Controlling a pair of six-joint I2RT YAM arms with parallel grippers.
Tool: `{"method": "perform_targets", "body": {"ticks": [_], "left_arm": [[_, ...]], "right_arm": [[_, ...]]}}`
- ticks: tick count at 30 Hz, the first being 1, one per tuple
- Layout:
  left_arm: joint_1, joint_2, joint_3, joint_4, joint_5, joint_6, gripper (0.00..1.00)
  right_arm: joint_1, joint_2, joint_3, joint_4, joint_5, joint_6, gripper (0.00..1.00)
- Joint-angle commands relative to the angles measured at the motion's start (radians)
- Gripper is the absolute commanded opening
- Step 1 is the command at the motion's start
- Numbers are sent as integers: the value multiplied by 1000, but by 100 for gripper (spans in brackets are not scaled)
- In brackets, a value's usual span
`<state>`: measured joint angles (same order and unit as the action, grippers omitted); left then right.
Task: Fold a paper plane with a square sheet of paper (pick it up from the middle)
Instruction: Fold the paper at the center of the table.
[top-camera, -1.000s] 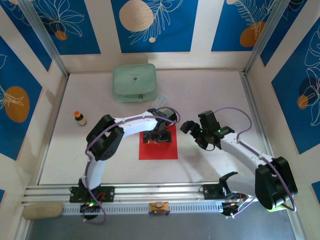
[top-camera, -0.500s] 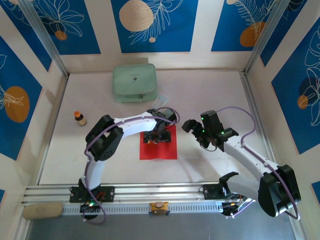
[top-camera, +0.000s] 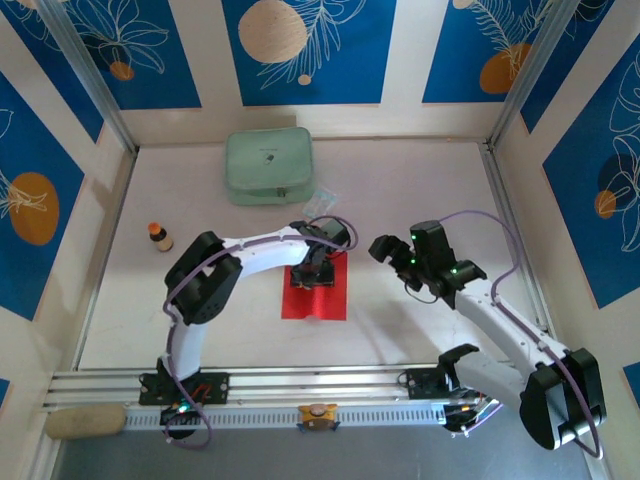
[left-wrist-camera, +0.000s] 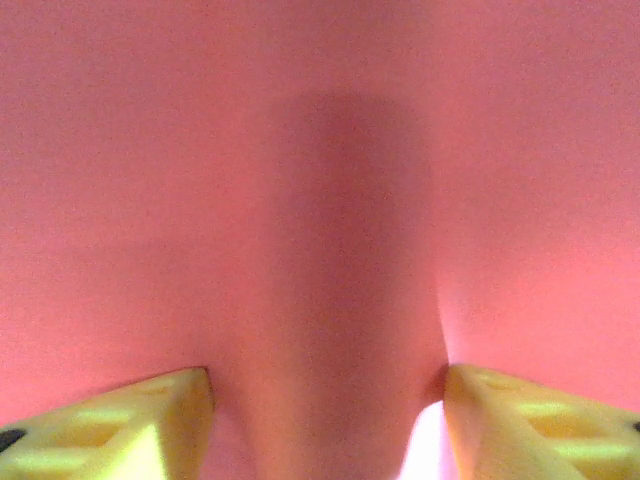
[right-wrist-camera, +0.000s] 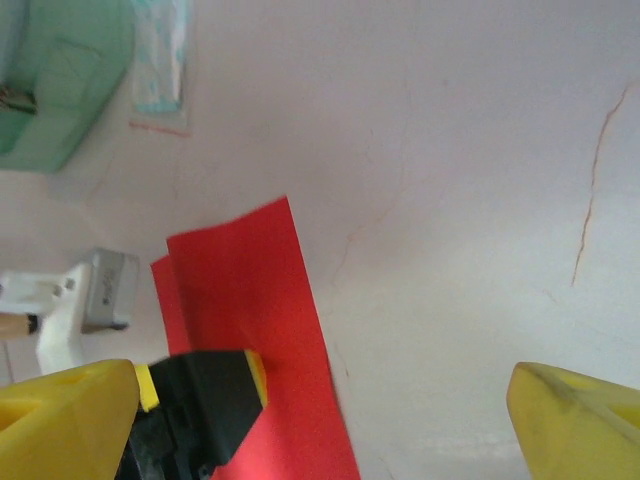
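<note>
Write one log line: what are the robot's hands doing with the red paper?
left gripper: pinching middle of red paper, paper bunching | right gripper: open, beside paper, empty

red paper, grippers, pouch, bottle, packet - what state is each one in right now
square sheet of paper: on the table, its middle pinched up into a ridge, no longer flat.
left gripper: down on the sheet's middle, fingers either side of the raised ridge.
right gripper: open, holding nothing, beside the sheet.
pale green pouch: closed, lying flat.
small bottle: upright, capped.
clear packet: flat on the table.
</note>
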<state>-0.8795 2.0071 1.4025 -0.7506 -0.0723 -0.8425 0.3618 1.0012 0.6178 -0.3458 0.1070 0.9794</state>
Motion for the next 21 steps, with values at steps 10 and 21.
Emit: {"method": "perform_targets", "body": {"ticks": [10,21], "left_arm": [[-6,-233,-249,386,121,107,52],[82,-382,-432,721,395,10,49]], "right_arm": [[-141,-17,-92,154,-328,-49,95],[-127,3,-83,178,-342,-13,94]]}}
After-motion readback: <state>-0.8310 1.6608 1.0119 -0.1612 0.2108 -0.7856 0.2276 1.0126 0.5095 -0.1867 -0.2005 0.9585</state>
